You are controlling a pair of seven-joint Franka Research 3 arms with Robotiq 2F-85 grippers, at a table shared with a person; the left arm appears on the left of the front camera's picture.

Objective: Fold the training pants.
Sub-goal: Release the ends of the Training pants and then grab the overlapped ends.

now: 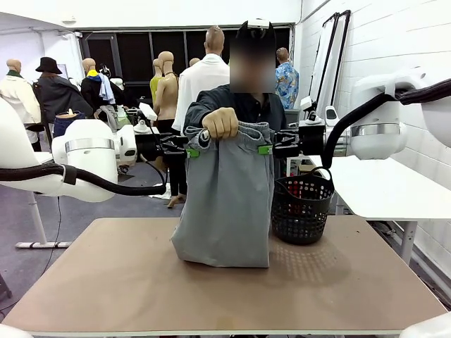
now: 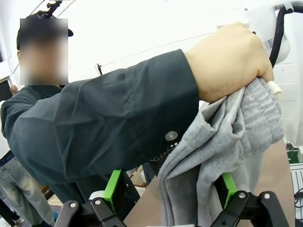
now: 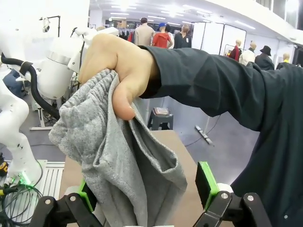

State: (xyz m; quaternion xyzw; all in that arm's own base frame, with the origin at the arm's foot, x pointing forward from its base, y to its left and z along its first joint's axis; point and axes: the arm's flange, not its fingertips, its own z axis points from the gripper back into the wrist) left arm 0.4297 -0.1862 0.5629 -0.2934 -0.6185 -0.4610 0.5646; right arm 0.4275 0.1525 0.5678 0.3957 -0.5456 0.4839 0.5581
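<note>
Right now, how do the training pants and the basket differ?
The training pants are plain light grey fabric; the basket is black mesh. The pants hang from the person's hand; the basket stands unaided. The pants reach higher than the basket. Both touch the table.

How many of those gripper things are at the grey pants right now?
2. The left gripper sits at one end of the top edge of the training pants, the right gripper at the other end; both are open around the cloth.
</note>
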